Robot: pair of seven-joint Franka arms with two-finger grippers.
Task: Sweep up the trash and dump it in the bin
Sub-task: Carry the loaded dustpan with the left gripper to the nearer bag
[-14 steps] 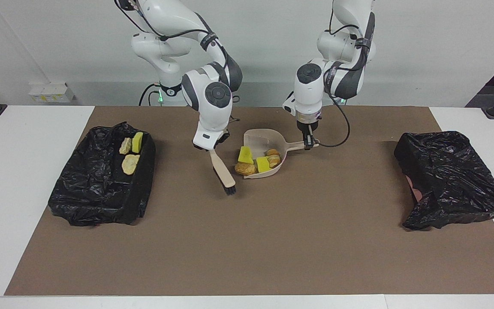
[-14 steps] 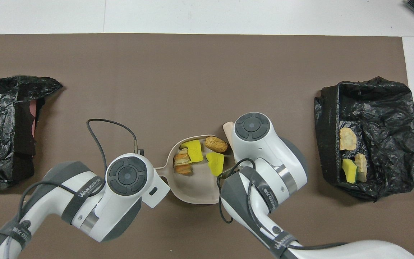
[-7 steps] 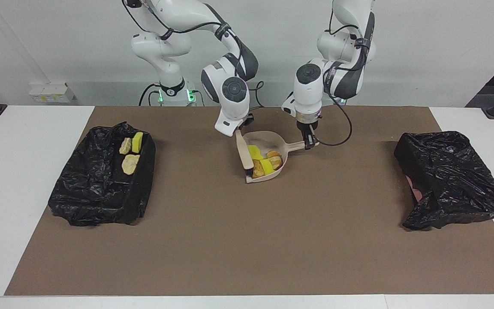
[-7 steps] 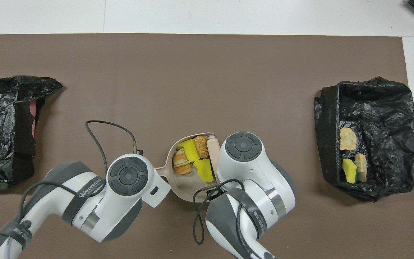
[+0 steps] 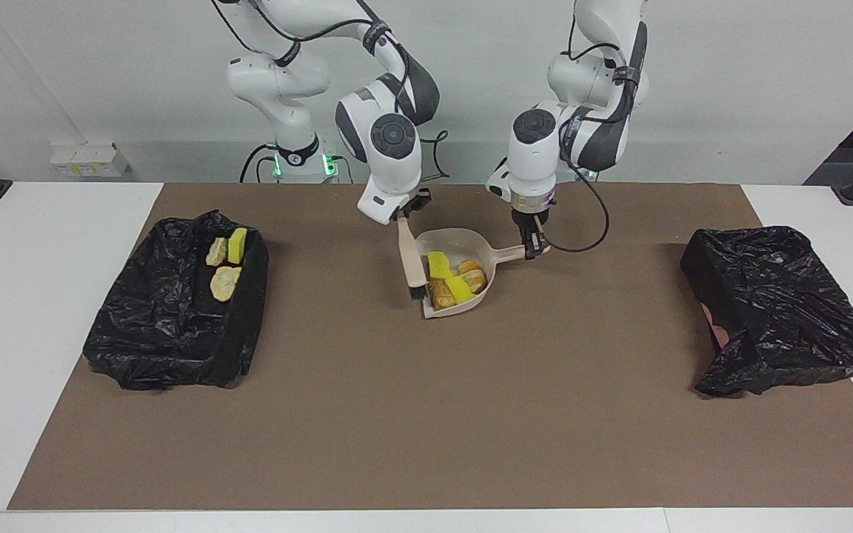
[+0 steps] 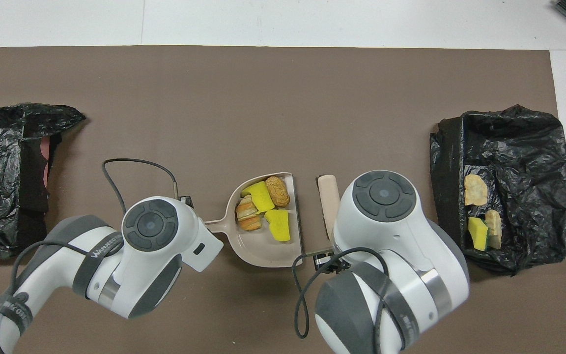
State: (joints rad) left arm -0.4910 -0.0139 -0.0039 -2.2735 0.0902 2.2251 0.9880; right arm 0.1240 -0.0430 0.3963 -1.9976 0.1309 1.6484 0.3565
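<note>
- Three scraps [image 5: 223, 260] are sat in the bin [image 5: 175, 326] at the right arm's end.
- The brush [image 5: 409, 257] is pinched by the right gripper [image 5: 402, 215], just beside the dustpan [image 5: 445, 240].
- Four pieces of trash [image 5: 456, 279] are piled in the dustpan, its handle clamped by the left gripper [image 5: 534, 244].

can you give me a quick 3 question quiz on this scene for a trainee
1. True or false: the dustpan is empty.
2. Which tool is the right gripper shut on? A) brush B) dustpan handle C) bag
3. Fill in: the left gripper is shut on the dustpan's ____.

Key: 1 false, it holds the scraps. 2 A. 3 handle.
</note>
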